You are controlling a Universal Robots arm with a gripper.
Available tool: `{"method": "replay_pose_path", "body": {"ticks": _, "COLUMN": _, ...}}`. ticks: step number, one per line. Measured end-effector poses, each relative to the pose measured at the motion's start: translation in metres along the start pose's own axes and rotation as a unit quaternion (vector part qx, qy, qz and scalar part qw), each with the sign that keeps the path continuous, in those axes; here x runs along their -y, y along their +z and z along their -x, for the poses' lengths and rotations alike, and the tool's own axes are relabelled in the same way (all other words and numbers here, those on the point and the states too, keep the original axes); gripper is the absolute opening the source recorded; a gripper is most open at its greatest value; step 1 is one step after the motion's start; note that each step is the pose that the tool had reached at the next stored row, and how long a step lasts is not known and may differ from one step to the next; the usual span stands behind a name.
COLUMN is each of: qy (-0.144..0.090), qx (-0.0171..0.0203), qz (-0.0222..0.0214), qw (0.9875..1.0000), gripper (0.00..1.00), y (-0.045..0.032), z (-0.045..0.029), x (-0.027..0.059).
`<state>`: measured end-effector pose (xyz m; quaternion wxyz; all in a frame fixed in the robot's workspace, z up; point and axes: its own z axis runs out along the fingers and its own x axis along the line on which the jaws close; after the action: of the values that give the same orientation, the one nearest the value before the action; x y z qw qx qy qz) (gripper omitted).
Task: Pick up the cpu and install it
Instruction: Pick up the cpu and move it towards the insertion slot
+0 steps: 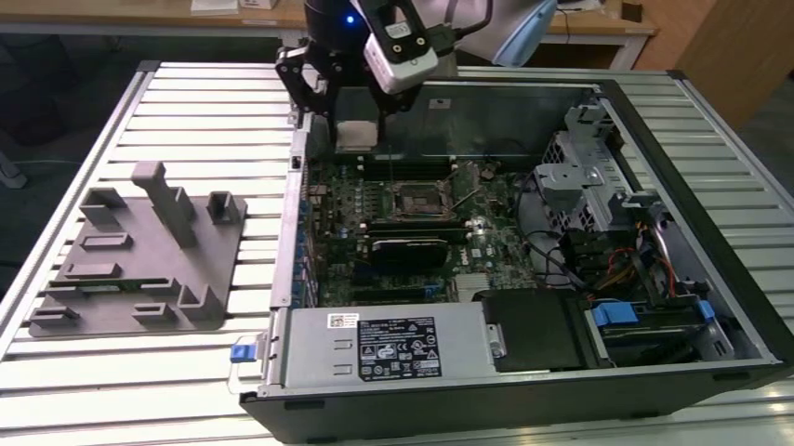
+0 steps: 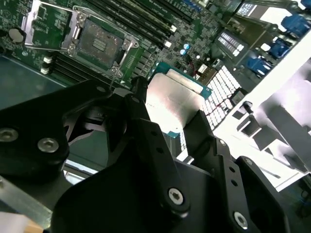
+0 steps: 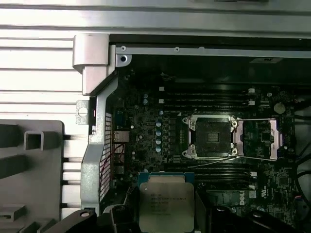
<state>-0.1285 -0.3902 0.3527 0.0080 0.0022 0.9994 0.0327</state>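
1. Small flat square cpu with a shiny silver metal top and thin pale rim (image 3: 166, 201): lifted and clamped between the fingers of the black metal gripper (image 1: 356, 125). The pick-up is judged done.
2. Location: in the air over the green motherboard (image 1: 372, 218), near the open case's far corner on the exterior view's left.
3. Square black socket (image 3: 210, 137): empty, with its metal retention frame (image 3: 262, 138) swung aside. The cpu is not yet installed.
4. Edges: the grey sheet-metal case wall (image 1: 297, 163) is just beside the gripper, and dark memory slots (image 1: 397, 169) lie between cpu and socket.
5. Room: the space above the socket looks unobstructed.
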Motion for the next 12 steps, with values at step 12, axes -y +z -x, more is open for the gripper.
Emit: {"method": "replay_pose_path", "body": {"ticks": 12, "qy": 0.000, "qx": -0.0001, "qz": 0.0000, "qw": 1.0000, "gripper": 0.55, "y": 0.0078, "z": 0.0152, "x": -0.0080}}
